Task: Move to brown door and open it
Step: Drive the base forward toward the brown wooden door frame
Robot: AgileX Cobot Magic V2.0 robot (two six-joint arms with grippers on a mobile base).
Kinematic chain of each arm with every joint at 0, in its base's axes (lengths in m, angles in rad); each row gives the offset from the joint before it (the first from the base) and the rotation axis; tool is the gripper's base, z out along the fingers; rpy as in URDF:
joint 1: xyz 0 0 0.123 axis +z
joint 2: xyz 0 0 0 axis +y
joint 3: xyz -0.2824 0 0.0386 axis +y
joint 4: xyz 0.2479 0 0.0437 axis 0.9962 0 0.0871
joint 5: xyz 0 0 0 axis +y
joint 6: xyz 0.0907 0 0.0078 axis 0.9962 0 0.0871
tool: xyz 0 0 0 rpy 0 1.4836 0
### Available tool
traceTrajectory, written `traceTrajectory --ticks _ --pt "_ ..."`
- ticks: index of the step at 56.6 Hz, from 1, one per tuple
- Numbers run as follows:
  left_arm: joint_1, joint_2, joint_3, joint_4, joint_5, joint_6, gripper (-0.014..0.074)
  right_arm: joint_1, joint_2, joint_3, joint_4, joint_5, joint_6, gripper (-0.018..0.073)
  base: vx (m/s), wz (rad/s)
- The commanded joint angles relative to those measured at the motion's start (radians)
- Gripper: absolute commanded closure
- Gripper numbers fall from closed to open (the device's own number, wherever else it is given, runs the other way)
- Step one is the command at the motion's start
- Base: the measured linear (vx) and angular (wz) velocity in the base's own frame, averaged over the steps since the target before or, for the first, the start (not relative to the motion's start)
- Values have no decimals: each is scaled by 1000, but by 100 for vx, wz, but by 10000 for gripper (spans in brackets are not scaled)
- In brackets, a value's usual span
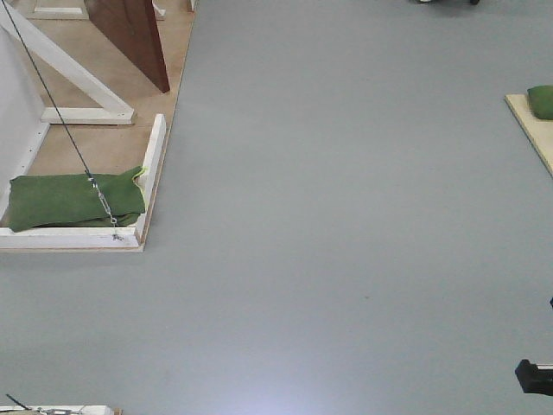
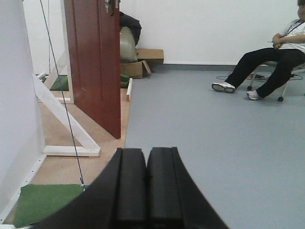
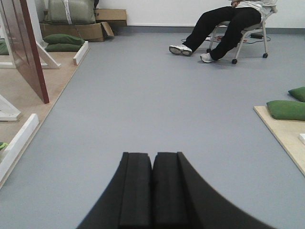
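Observation:
The brown door [image 2: 94, 67] is a glossy reddish-brown panel standing ajar on a pale plywood base, ahead and to the left. Its brass lock plate [image 2: 111, 6] shows at the top edge of the left wrist view. Its lower part also shows in the front view [image 1: 134, 35] and in the right wrist view [image 3: 21, 45]. My left gripper [image 2: 146, 155] is shut and empty, well short of the door. My right gripper [image 3: 152, 157] is shut and empty over the grey floor.
White wooden braces [image 2: 62, 119] and a taut wire [image 1: 60, 121] stand beside the door. Green sandbags [image 1: 73, 201] weigh the base frame. A seated person [image 3: 224, 26] and chair are far right. Cardboard boxes [image 2: 143, 64] sit by the back wall. Another plywood board with sandbags [image 3: 286, 110] lies right.

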Motion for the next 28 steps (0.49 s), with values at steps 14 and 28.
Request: traceTrajectory --ticks 14,28 --pt "1 -18 -18 0 -77 -2 600 -4 -17 5 -6 -82 -5 559 12 0" --pt "1 -18 -18 0 -77 -2 600 -4 -17 5 -6 -82 -5 559 21 2"
